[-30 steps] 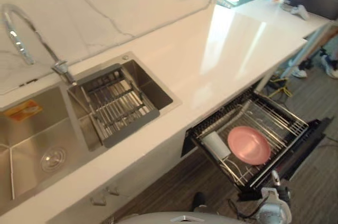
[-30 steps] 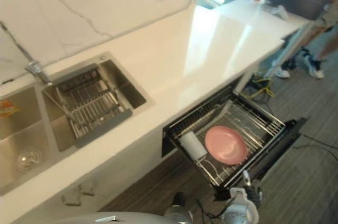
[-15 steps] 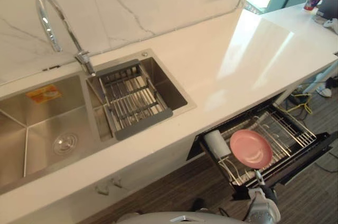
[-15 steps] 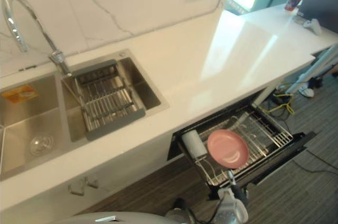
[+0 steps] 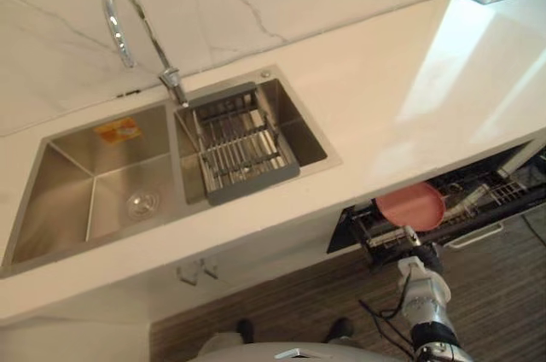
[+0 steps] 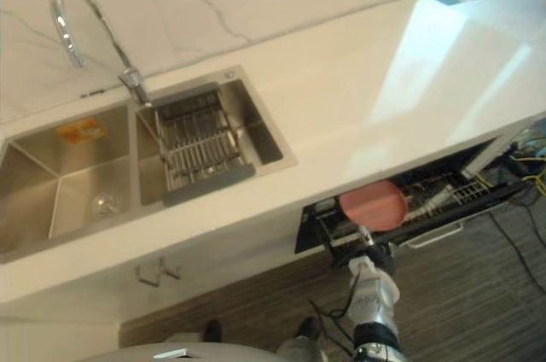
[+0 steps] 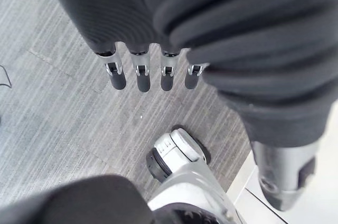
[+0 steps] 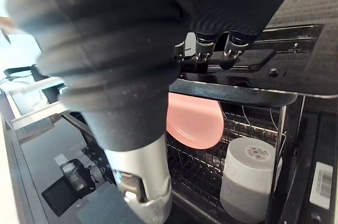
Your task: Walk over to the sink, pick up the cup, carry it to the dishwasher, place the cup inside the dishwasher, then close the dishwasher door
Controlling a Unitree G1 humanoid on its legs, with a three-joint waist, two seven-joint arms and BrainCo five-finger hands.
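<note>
Nothing legible: an orange sticker (image 5: 118, 130) in the sink (image 5: 60, 187) and a white label (image 8: 255, 152) on the cup (image 8: 245, 184) seem printed but unreadably small.

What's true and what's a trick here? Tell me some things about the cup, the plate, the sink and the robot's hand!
1. The cup sits inside the dishwasher. True.
2. The plate is blue. False: it is pink.
3. The left hand holds the cup. False: it hangs over the floor, holding nothing.
4. A drainer rack sits in the right basin of the sink. True.
5. The dishwasher is shut. False: it is open.
</note>
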